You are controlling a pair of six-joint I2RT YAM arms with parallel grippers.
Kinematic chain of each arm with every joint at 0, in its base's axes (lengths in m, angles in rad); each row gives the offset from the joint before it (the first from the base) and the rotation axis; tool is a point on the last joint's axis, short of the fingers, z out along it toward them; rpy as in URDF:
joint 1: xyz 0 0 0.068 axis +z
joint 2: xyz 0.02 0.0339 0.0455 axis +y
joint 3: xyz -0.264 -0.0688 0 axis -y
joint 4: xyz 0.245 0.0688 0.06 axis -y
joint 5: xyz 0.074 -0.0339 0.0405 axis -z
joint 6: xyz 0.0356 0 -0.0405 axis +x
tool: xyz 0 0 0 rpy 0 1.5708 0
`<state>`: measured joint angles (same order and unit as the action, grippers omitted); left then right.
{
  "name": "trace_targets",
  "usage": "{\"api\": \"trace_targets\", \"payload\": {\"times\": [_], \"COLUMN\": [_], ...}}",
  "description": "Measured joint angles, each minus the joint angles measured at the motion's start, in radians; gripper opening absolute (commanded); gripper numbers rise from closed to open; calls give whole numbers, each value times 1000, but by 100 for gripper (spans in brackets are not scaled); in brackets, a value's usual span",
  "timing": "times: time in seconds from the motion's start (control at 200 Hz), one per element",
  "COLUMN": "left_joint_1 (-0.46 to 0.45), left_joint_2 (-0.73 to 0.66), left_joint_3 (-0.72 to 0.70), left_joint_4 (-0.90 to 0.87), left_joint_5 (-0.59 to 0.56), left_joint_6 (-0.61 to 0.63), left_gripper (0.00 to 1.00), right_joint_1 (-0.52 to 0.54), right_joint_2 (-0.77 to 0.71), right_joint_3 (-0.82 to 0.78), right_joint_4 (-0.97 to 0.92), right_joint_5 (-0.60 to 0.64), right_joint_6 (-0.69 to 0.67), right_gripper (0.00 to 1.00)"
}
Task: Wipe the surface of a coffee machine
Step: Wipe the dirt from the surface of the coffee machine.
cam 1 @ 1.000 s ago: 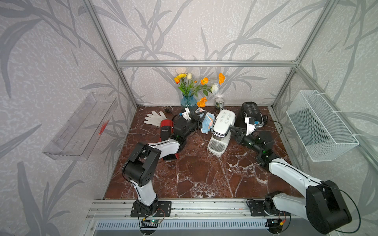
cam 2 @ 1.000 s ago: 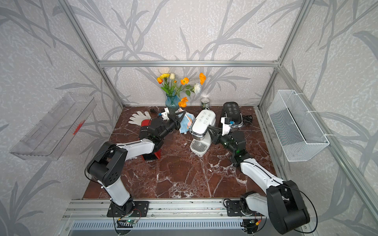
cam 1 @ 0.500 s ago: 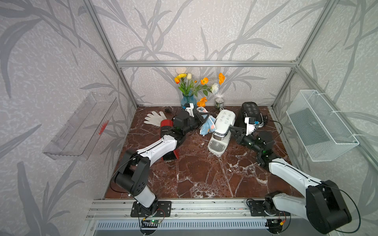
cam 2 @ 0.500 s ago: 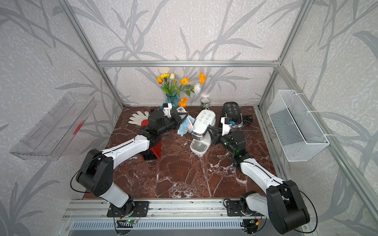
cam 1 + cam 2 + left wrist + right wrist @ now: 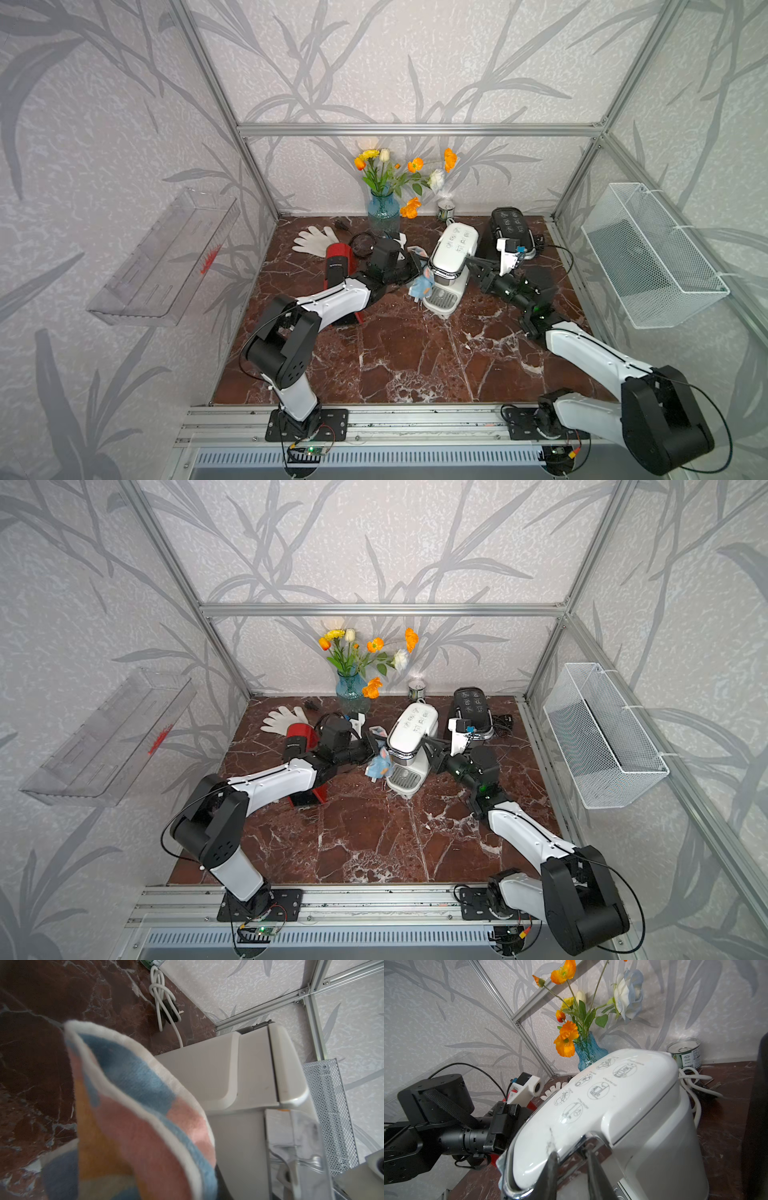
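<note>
My left tool (image 5: 419, 268) clamps the blue-and-pink cloth (image 5: 135, 1115) beside the white coffee machine (image 5: 654, 1126) in the middle of the counter (image 5: 415, 353), my right tool (image 5: 571, 1156) clamps its chrome handle (image 5: 508, 1176); the right wrist view shows lid pictograms (image 5: 591, 1088) with unreadable captions, the left wrist view only its plain side.

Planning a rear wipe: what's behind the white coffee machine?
Bundled white cord and plug on the marble right behind it; small can farther back. Cord's entry into the machine is hidden.
</note>
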<state>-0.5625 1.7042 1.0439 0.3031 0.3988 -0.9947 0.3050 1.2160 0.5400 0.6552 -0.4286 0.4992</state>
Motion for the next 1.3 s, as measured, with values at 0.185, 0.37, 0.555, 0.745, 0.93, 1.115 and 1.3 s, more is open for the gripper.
{"api": "trace_targets", "payload": {"times": [0.185,0.37,0.555,0.745,0.93,1.115,1.3], "left_joint_1": [-26,-71,-93,-117,-135,-141,-142], "left_joint_2": [44,135,194,206,253,271,327], "left_joint_3": [-13,-32,-64,-134,-170,-192,-192], "left_joint_4": [25,115,216,401,611,755,871], "left_joint_5": [-8,-9,-40,-154,-237,-303,-333], "left_joint_6": [-17,-82,-155,-259,-372,-470,-551], "left_gripper": [0,0,0,0,0,0,0], "right_joint_1": [0,3,4,4,6,11,21], "right_joint_2": [2,8,7,10,14,16,87], "right_joint_3": [0,1,1,1,1,-1,-46], "right_joint_4": [3,11,12,13,18,-19,-189], "right_joint_5": [0,0,0,0,0,-1,-3], "right_joint_6": [0,0,0,0,0,-6,-14], "right_gripper": [26,26,26,26,26,26,26]}}
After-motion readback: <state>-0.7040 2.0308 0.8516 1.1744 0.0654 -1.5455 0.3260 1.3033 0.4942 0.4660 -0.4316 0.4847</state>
